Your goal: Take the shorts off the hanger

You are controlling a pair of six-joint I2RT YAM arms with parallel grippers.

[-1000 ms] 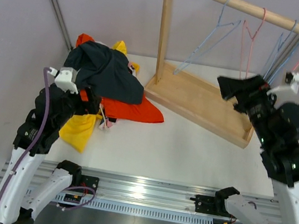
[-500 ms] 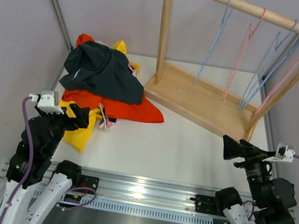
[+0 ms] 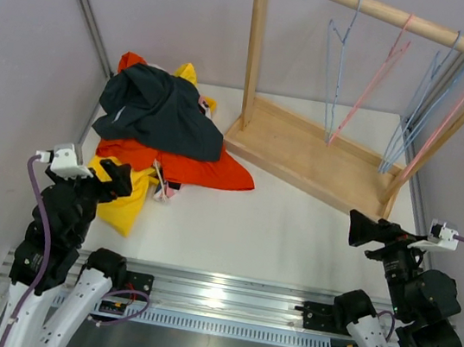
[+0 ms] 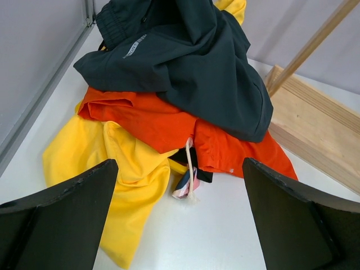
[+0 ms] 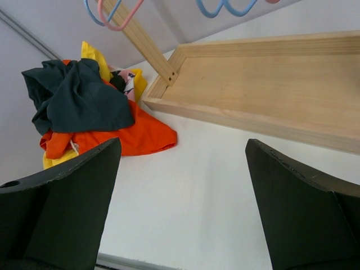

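The shorts lie in a heap at the table's left. Dark slate grey shorts point(image 3: 167, 111) point(image 4: 197, 73) are on top, over orange-red shorts point(image 3: 206, 171) point(image 4: 163, 121) and yellow shorts point(image 3: 125, 201) point(image 4: 112, 180). A scrap of pink printed cloth point(image 4: 188, 185) with a white drawstring pokes out beneath. Several blue and pink hangers point(image 3: 338, 76) hang bare and tilted on the wooden rack's rail point(image 3: 395, 19). My left gripper point(image 3: 117, 181) point(image 4: 180, 225) is open, raised, at the heap's near edge. My right gripper point(image 3: 363, 230) point(image 5: 183, 208) is open over bare table, short of the rack.
The wooden rack's base tray point(image 3: 313, 155) point(image 5: 270, 84) runs diagonally across the table's right half, with an upright post point(image 3: 254, 50) beside the heap. Grey walls close in on both sides. A metal rail point(image 3: 213, 297) lines the near edge.
Both arms have drawn back toward the near edge, the right one also down. The right gripper left the rack's hangers; the left moved off the heap. The bare hangers are swinging.
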